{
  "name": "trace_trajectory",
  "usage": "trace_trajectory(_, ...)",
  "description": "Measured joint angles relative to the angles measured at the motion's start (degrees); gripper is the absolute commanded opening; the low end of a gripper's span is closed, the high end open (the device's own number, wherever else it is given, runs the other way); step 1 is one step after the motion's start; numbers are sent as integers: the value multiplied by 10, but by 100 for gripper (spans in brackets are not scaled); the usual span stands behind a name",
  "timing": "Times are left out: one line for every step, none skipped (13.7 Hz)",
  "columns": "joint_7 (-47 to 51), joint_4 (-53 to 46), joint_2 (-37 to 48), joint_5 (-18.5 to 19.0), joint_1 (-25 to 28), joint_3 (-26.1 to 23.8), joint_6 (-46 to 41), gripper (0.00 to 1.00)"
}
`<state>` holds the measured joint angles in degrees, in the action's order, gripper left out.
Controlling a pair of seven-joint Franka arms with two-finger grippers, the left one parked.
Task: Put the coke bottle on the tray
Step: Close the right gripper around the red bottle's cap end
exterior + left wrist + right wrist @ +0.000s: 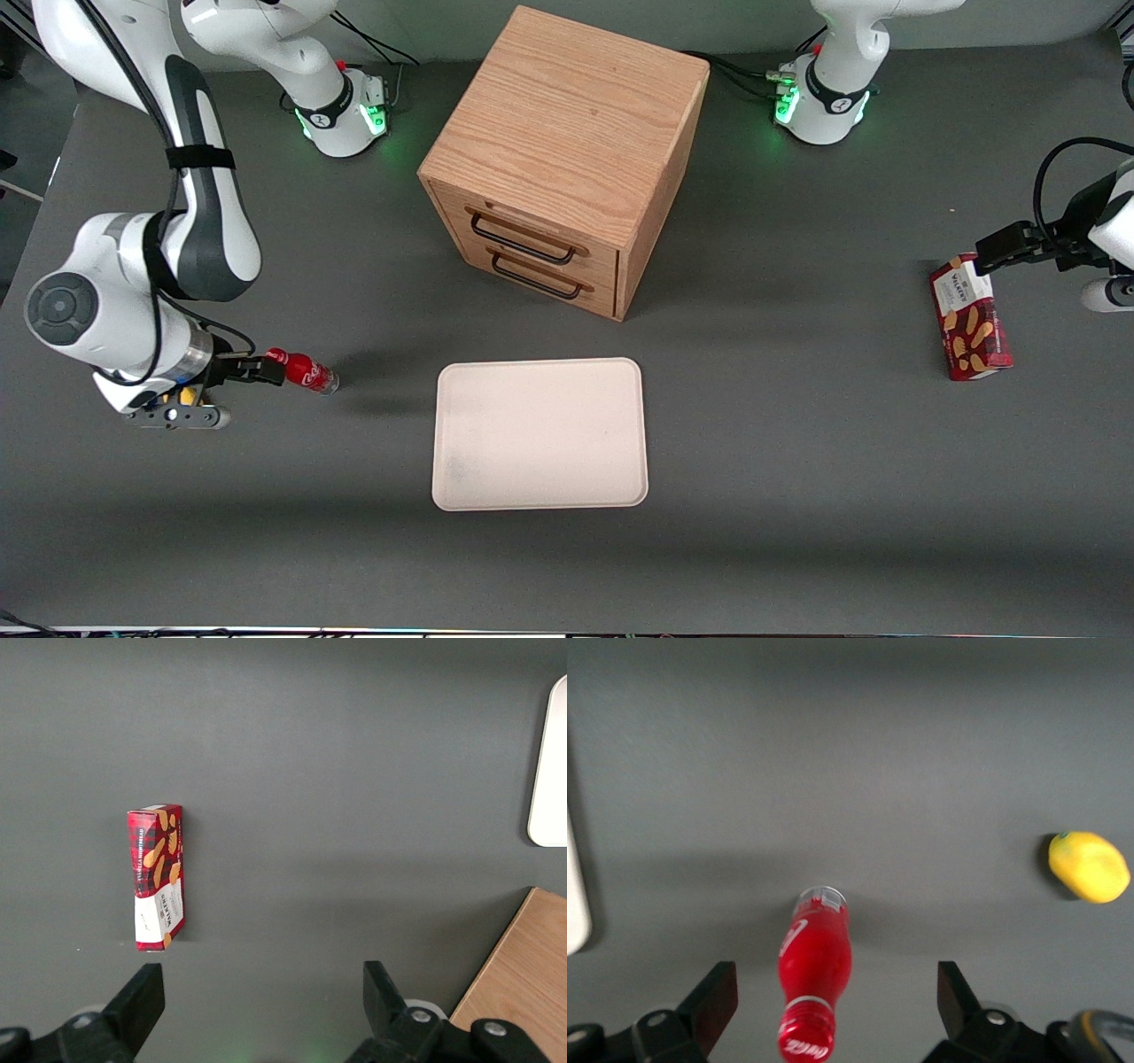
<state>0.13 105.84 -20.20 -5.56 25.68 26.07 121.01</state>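
Observation:
The coke bottle (306,372) is a tiny red bottle lying on its side on the dark table, with its cap toward my right gripper (252,369). In the right wrist view the bottle (815,966) lies between the two black fingers (718,994), which stand wide apart and do not touch it. The gripper (835,985) is open, well above the table at the bottle's cap end. The cream-white tray (540,434) lies empty, farther toward the parked arm's end than the bottle. Its rim also shows in the right wrist view (574,904).
A yellow lump (1088,866) lies on the table beside the bottle. A wooden two-drawer cabinet (567,159) stands farther from the front camera than the tray. A red biscuit box (970,319) lies toward the parked arm's end.

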Motion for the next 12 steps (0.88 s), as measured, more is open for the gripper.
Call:
trace_trajectory(-2, 14, 4, -1, 0, 0, 7, 100)
trace_trajectory(-3, 24, 11, -8, 3, 0, 8, 100)
trace_trajectory(-6, 31, 19, -24, 9, -1, 8, 100)
trace_trajectory(-7, 36, 26, -35, 18, -1, 8, 100)
trace_trajectory(-7, 41, 31, -38, 24, -1, 9, 100)
trace_trajectory(-7, 48, 34, -39, 27, -1, 17, 100)
trace_trajectory(-7, 58, 35, -39, 28, -1, 30, 100)
trace_trajectory(-7, 70, 35, -39, 28, -1, 45, 100)
trace_trajectory(-7, 80, 35, -40, 28, -1, 56, 100)
trace_trajectory(-10, 86, 35, -40, 28, -1, 62, 100)
trace_trajectory(-14, 89, 35, -40, 28, -1, 63, 100)
trace_trajectory(-16, 89, 35, -40, 28, -1, 63, 95)
